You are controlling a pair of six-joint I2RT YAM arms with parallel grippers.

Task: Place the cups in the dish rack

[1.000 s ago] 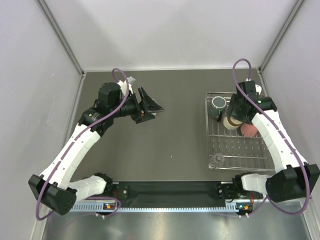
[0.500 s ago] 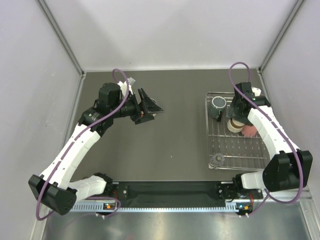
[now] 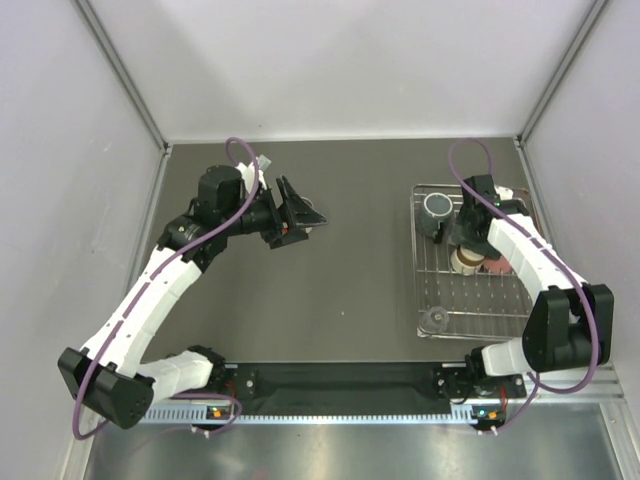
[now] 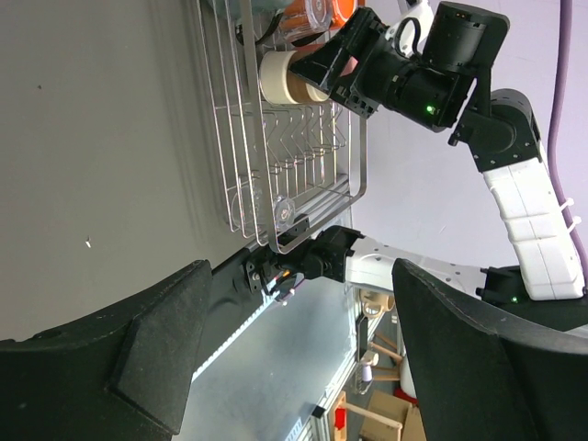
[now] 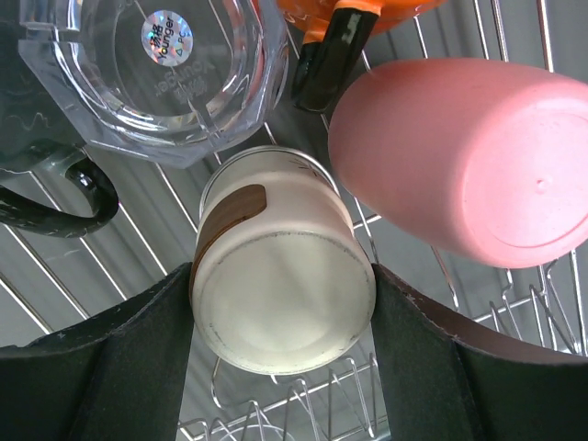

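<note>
Right wrist view is giving us the relation that matters. The right gripper (image 5: 283,312) is clamped on a cream cylindrical cup with a brown band (image 5: 276,239), one finger pressing each side. The cup's flat base is facing the camera, so its long axis is running straight out from the claw toward the silver wire-grid dish rack (image 3: 495,305) below. We are reading the cup as mouth-down over the middle of the rack; whether its rim is touching the wires we cannot tell.

A pale pink plastic cup (image 5: 469,156) is standing upside down just to the right, a clear faceted tumbler (image 5: 152,73) is sitting just beside on the far left, and a bright orange cup (image 5: 404,9) is showing beyond both. We are judging the room as tight: the fingers are getting little space to spread on the pink side. The wires are offering a ridged footing, so a crooked cup could tip.

The left gripper (image 3: 300,215) is hanging with its jaws wide apart and empty over the dark tabletop (image 3: 350,280), well apart from the rack, so the right arm is the nearer.
</note>
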